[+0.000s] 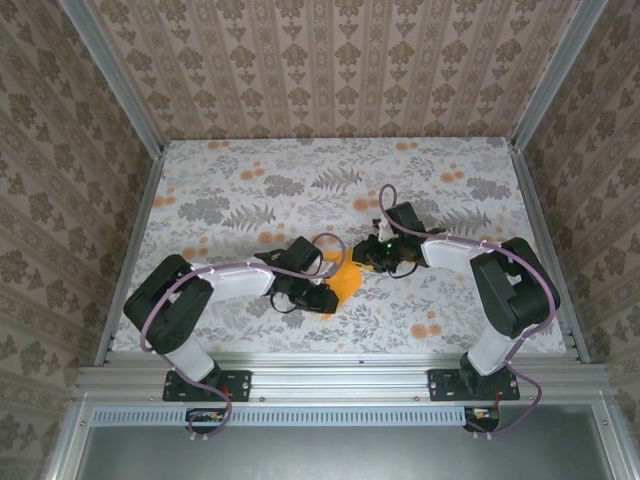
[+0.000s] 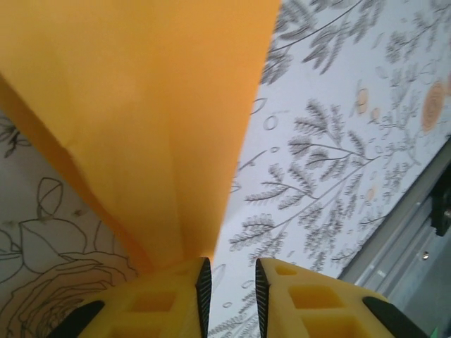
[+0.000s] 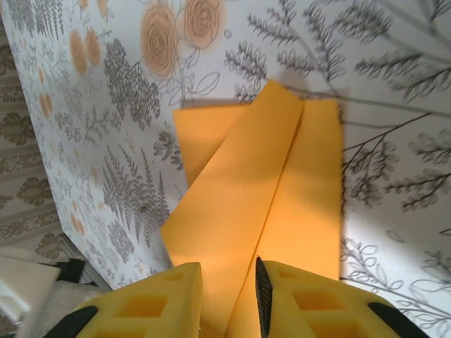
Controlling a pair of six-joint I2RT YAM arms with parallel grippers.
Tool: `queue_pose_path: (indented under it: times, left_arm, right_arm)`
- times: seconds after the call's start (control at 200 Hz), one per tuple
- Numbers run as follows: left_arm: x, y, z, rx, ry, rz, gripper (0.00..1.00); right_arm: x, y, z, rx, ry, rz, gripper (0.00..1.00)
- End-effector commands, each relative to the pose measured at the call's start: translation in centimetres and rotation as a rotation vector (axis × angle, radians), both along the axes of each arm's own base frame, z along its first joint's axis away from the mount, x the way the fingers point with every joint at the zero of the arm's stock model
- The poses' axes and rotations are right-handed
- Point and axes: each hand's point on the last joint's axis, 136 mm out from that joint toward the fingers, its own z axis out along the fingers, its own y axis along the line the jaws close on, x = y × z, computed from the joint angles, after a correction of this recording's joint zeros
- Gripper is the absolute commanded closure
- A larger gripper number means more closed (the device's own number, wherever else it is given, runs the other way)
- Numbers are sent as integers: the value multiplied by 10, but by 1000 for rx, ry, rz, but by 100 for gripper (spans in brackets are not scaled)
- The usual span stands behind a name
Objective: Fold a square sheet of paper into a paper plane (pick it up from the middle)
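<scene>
Half-folded orange paper [image 3: 254, 183] lies near the bench [image 1: 250, 160] middle.
Left pincer [image 2: 229, 271] and right pincer [image 3: 229, 271] both stand slightly apart, unclamped; a nudge could skid the paper or spring its folds.

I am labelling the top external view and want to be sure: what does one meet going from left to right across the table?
left arm → left fingers → orange paper → right fingers → right arm
</scene>
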Motion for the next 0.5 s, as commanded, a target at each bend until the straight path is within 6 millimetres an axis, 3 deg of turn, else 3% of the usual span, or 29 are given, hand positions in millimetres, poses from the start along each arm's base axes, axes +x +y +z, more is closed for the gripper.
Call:
queue_pose_path:
  times: [0.0, 0.2, 0.495]
  left_arm:
    - [8, -7, 28, -49, -21, 18, 70]
    - [22, -7, 46, -75, -51, 33, 68]
    - [46, -11, 31, -52, -67, 50, 68]
  right_arm:
    - [-8, 9, 4, 48, 11, 11, 69]
    - [-10, 13, -3, 69, 22, 4, 68]
    - [-14, 24, -14, 85, 47, 24, 66]
